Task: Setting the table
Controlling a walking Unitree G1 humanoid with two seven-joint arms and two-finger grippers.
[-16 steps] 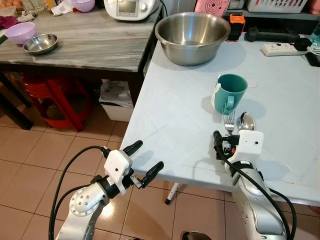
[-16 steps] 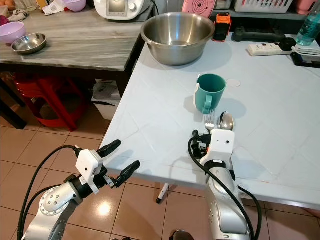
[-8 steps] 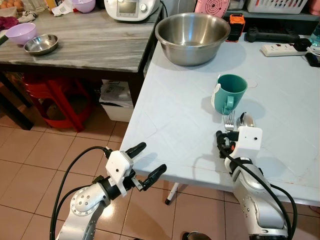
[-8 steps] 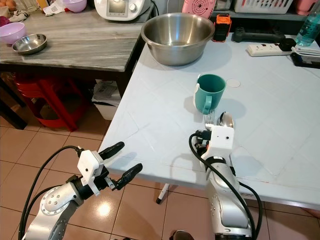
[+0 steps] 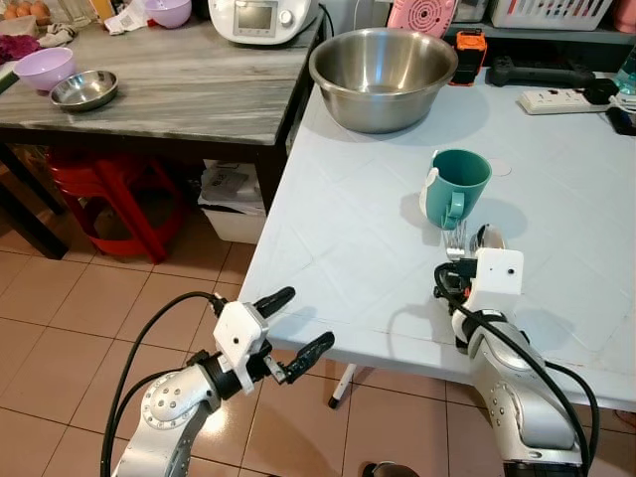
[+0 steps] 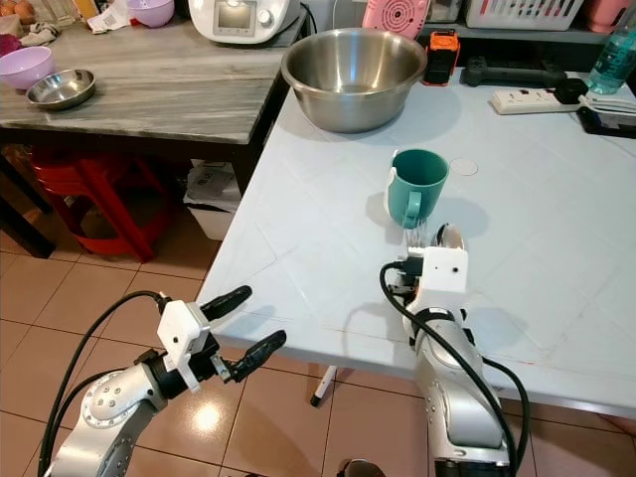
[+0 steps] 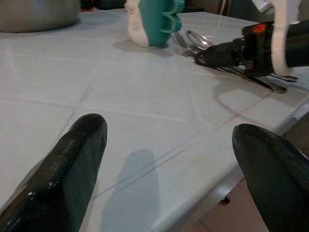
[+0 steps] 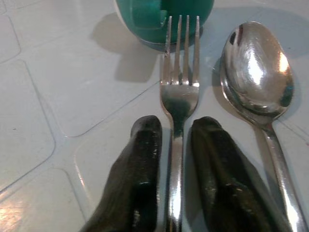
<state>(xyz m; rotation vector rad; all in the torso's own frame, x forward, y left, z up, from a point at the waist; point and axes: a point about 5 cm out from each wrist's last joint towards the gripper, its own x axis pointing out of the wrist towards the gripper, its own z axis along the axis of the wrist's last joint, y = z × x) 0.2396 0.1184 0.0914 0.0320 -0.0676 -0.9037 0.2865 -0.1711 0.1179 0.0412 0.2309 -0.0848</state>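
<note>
1. Fork: the silver metal fork (image 8: 179, 92) lies flat on the pale tiled bench (image 5: 348, 229), tines just short of the teal ceramic mug (image 5: 457, 186), a silver spoon (image 8: 258, 82) parallel beside it.
2. Right end effector (image 8: 175, 140): fingers nearly closed astride the fork's handle, aligned with its long axis.
3. Left end effector (image 5: 290, 320): wide open, empty, off the bench edge, farther away.

My right gripper (image 5: 449, 288) rests on the pale blue tiled counter (image 5: 348, 229), fingers astride the silver metal fork's handle, fork and spoon (image 5: 489, 237) lying side by side below the teal ceramic mug (image 5: 457, 185). My left gripper (image 5: 295, 323) hangs off the counter's edge, fingers (image 5: 311, 350) spread.
</note>
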